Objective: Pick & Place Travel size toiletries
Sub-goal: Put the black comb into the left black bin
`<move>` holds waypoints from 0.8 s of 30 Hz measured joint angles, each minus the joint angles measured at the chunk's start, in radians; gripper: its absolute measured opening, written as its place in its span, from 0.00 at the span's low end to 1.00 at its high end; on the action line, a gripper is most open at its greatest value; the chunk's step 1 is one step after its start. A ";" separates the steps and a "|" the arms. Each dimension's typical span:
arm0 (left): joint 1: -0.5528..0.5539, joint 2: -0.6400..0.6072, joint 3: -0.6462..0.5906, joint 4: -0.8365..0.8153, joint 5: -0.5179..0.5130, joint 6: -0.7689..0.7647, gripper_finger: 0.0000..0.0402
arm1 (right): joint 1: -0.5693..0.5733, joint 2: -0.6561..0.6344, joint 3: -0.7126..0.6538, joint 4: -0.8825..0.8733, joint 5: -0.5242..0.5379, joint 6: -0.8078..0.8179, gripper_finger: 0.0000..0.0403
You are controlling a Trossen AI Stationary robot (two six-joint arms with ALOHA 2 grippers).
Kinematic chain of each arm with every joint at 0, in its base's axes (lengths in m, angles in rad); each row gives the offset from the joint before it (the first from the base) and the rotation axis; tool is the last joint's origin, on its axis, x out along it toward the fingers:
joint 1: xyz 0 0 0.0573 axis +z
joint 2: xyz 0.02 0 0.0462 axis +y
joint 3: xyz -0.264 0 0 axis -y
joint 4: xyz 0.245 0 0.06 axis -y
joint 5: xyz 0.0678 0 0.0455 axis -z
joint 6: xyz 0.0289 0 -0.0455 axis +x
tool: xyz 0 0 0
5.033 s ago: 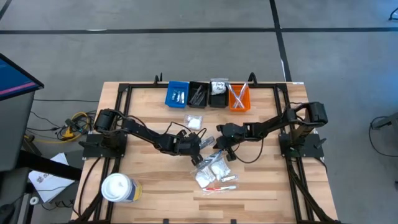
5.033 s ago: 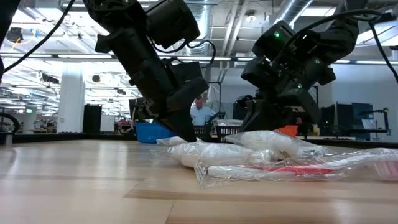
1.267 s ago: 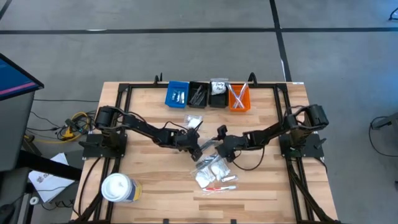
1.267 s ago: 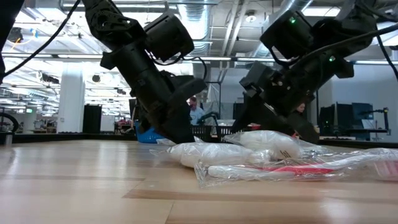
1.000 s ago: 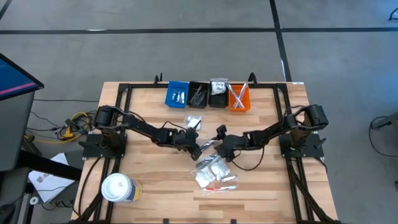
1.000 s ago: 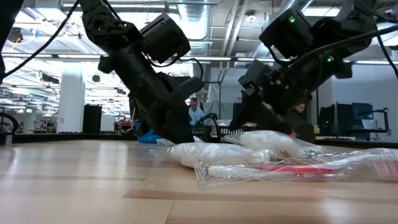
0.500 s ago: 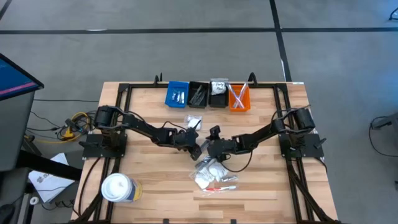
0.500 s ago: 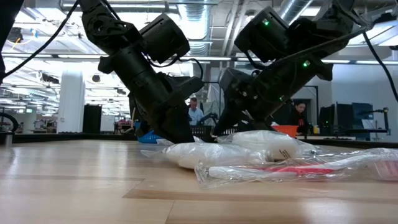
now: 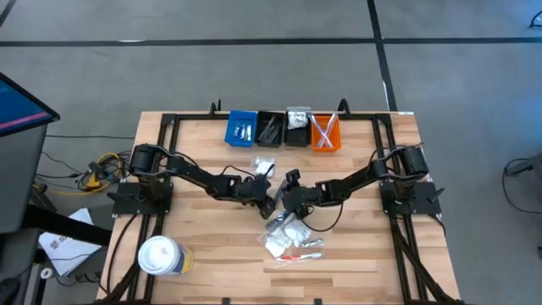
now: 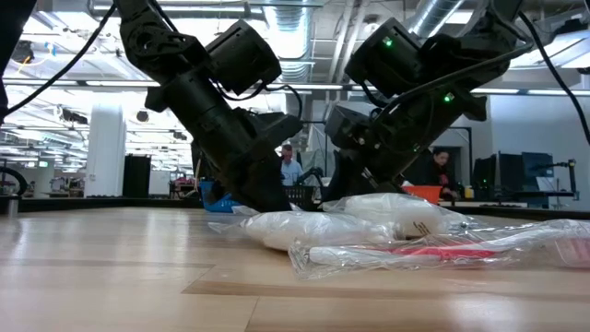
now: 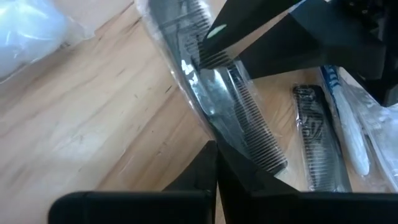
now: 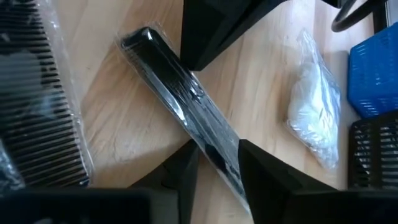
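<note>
Thin black comb in a clear plastic sleeve [image 12: 186,106], lying flat mid-table, not yet pinched: left gripper [image 11: 214,152] shut against its edge, probably steadying, right gripper [image 12: 214,158] narrowed around it, likely for a handover. Second wrapped comb [image 11: 314,146] just beside. Heap of white sachets [image 9: 292,233] toward the table's near edge, crowding the lift. Bins [image 9: 284,130] along the far edge.

Black combs [image 12: 180,99] in clear wrap, white sachets [image 9: 292,230], a red stick [image 9: 298,253]; bins blue [image 9: 241,128], black [image 9: 271,129], orange [image 9: 325,133], on pale wood table [image 9: 212,237]
</note>
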 joint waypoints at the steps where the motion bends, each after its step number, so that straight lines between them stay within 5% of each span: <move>1: 0.000 0.000 0.000 0.004 0.000 0.003 0.00 | 0.000 0.000 0.000 0.000 -0.002 0.000 0.26; 11: -0.011 0.002 0.000 0.022 -0.044 0.031 0.00 | 0.001 0.000 0.000 0.001 0.003 0.011 0.02; 24: -0.048 0.002 -0.002 0.028 -0.255 0.114 0.00 | 0.008 0.000 0.000 -0.009 0.030 0.038 0.00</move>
